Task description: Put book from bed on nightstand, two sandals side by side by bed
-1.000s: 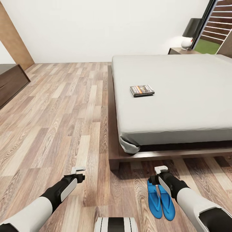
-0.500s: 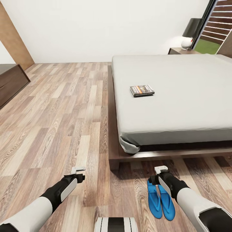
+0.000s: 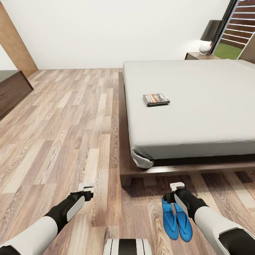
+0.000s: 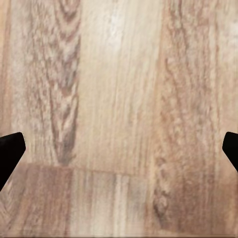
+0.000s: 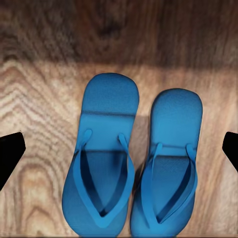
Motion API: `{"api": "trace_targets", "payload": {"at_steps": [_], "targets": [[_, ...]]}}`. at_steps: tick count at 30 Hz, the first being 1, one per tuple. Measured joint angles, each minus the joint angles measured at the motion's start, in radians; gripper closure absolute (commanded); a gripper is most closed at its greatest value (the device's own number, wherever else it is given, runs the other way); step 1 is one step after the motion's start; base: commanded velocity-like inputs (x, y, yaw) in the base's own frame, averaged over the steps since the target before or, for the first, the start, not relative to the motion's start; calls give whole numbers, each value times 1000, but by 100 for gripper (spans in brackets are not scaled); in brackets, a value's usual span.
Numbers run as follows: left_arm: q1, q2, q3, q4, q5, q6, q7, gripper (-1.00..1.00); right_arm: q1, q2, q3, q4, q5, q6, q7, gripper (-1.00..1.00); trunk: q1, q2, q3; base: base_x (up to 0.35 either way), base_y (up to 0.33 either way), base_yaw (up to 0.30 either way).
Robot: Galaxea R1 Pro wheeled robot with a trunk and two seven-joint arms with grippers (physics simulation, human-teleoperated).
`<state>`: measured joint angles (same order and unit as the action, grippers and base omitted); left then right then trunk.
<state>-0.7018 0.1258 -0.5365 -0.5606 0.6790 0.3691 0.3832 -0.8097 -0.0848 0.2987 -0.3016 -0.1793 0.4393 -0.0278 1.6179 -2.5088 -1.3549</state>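
light wood-plank floor (image 3: 71, 117) runs across the bedroom under a plain white wall, and the bed (image 3: 191, 106) fills the right side of the head view on its dark brown frame. the book (image 3: 156, 99) lies flat on the grey mattress, toward the near left part of it, well apart from both arms. one nightstand (image 3: 200, 56) stands at the far corner beyond the bed, carrying a lamp (image 3: 209, 35) with a dark shade. the two sandals (image 3: 177, 219) lie on the floor just off the foot of the bed, side by side and nearly touching, heels toward the bed as far as the right wrist view shows.

the right gripper (image 3: 177, 186) hangs above the sandals; in its wrist view the dark fingers (image 5: 11, 151) sit at the picture's two edges, so they are spread wide and hold nothing. the left gripper (image 3: 86, 185) hovers over bare floor with its fingers (image 4: 10, 151) just as wide and empty.

judging from this, the sandals already look paired by the bed, and the book is what remains. the risks follow from that. if the right arm drops or sweeps, it could knock the pair apart or push one under the frame. the book is thin and flat on a soft mattress, so a pinch may slide over its cover. it also lies well in from the edge, so the base likely has to shift, and rolling forward could run over the sandals.
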Motion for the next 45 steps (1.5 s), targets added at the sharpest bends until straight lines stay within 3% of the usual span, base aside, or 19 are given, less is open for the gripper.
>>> {"api": "trace_targets", "payload": {"at_steps": [10, 37, 45], "targets": [[0, 0, 5, 0, 0, 0, -1, -100, 0, 0, 0, 0, 0, 0, 0, -100, 0, 0, 0, -149, 112, 0], [0, 0, 5, 0, 0, 0, -1, -100, 0, 0, 0, 0, 0, -1, 0, -100, 0, 0, 0, -7, 8, 0], [0, 0, 5, 0, 0, 3, -1, -100, 0, 0, 0, 0, 0, -1, 0, -100, 0, 0, 0, 0, 200, 0]]}}
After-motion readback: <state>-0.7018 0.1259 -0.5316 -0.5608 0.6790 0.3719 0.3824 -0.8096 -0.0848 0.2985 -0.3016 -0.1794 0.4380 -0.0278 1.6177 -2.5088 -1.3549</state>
